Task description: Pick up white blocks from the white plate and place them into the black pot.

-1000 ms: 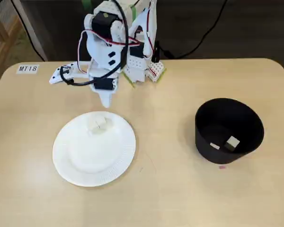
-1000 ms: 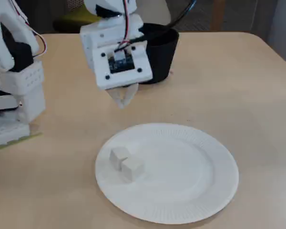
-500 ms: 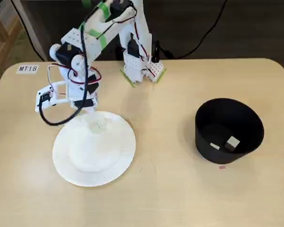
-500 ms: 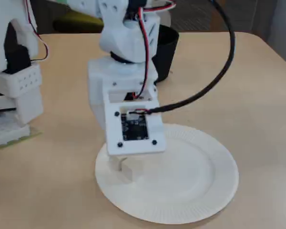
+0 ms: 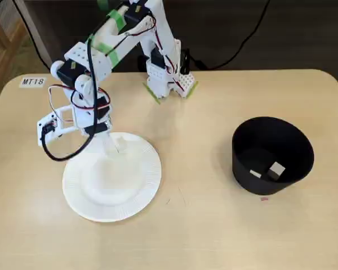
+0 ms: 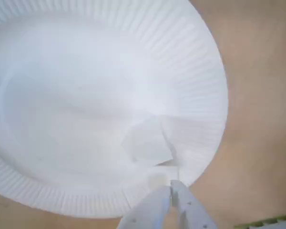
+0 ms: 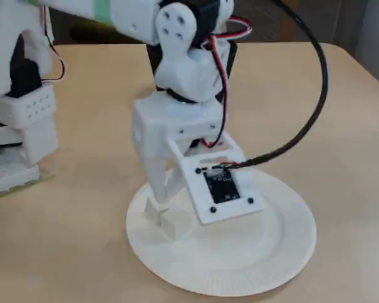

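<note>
Over the plate's rim: the gripper [image 7: 159, 208] reaches down, its tips at the ribbed edge of the white plate [image 7: 259, 265] on the side nearest the arm's base.
Gripper state: in the wrist view the gripper [image 6: 171, 188] has its two white fingers pressed together at the tips, clenched, with nothing seen between them.
Blocks on the plate: two white blocks lie side by side on the white plate [image 6: 62, 95], just beside the fingertips; in a fixed view they sit by the finger [image 7: 174, 224]. Whether they touch the fingers I cannot tell.
Plate: the white plate [image 5: 79, 202] rests flat on the table [image 5: 203, 236], left of centre in a fixed view.
Pot: the black pot [image 5: 253, 169] stands upright well apart from the plate, to its right in that view.
Blocks in the pot: at least two pale blocks [image 5: 276, 170] lie on the pot's floor, close together.
Arm: the white arm [image 5: 101, 56] bends from its base beyond the plate.
</note>
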